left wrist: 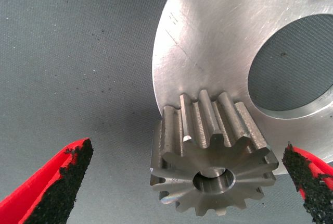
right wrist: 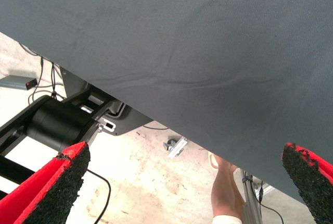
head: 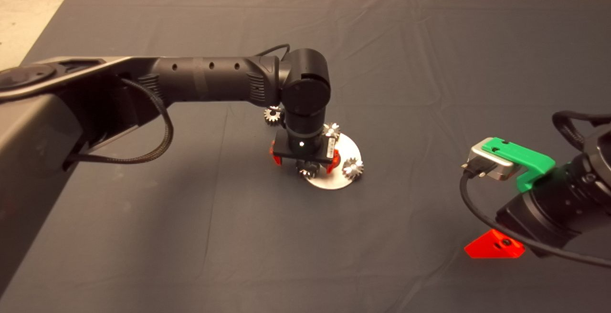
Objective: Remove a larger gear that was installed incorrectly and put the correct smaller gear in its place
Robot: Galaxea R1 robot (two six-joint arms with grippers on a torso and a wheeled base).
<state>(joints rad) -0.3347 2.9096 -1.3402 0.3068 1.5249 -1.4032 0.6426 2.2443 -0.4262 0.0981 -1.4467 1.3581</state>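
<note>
A round silver plate (head: 346,148) with a large centre hole lies mid-mat. My left gripper (head: 305,159) hangs straight over its near-left rim, open. In the left wrist view its fingers (left wrist: 57,182) stand wide on either side of the smaller gear (left wrist: 210,169) without touching it. That gear is dull grey with a pale flat face and a round centre hole, and it sits upright, overhanging the plate (left wrist: 208,41) rim. In the head view it (head: 308,169) is mostly hidden under the wrist. The larger gear (head: 273,114) lies on the mat just beyond the plate. My right gripper (head: 495,247) is parked at the lower right, open.
Two shiny star-toothed gears (head: 331,130) (head: 352,168) stand on the plate's far and right rim. The right wrist view shows the mat edge (right wrist: 156,120), the floor, a black machine base (right wrist: 62,122) and a person's foot (right wrist: 226,193).
</note>
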